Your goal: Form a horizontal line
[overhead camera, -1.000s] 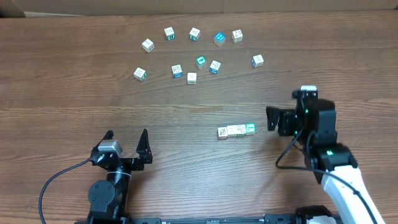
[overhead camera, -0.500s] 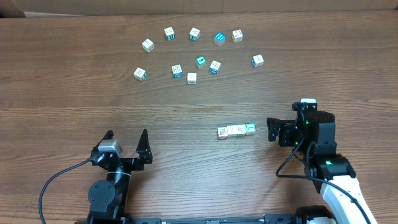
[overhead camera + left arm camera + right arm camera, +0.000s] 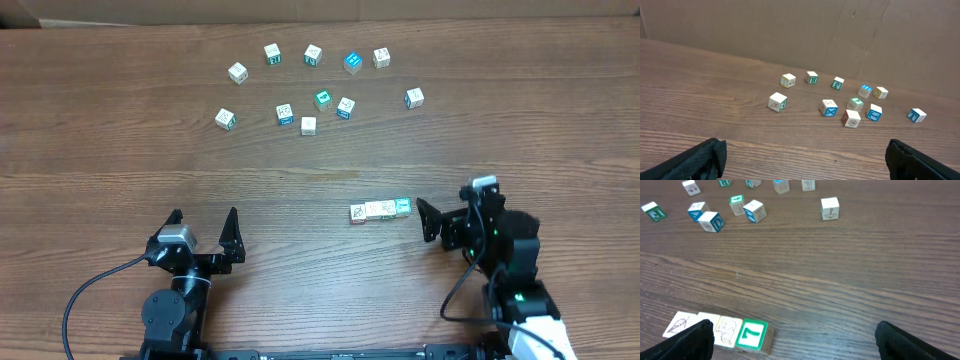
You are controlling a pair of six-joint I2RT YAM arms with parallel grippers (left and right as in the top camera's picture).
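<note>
The horizontal line is a short straight row of small touching picture cubes lying right of the table's middle, its right end cube green. In the right wrist view the line lies at the lower left, and its green cube shows a 7. My right gripper hangs open just right of the green end, apart from it, with nothing in its grip. In its own view the green end shows between the right gripper's fingers. My left gripper rests open and empty at the near left; the left gripper faces the far cubes.
Several loose picture cubes lie scattered across the far half of the table; the loose cubes also show in the left wrist view and the loose cubes in the right. A cardboard wall stands along the far edge.
My right arm has drawn back toward the near edge and slightly left, so its open gripper now sits level with the row's right end. The left arm and the cubes have not moved.
</note>
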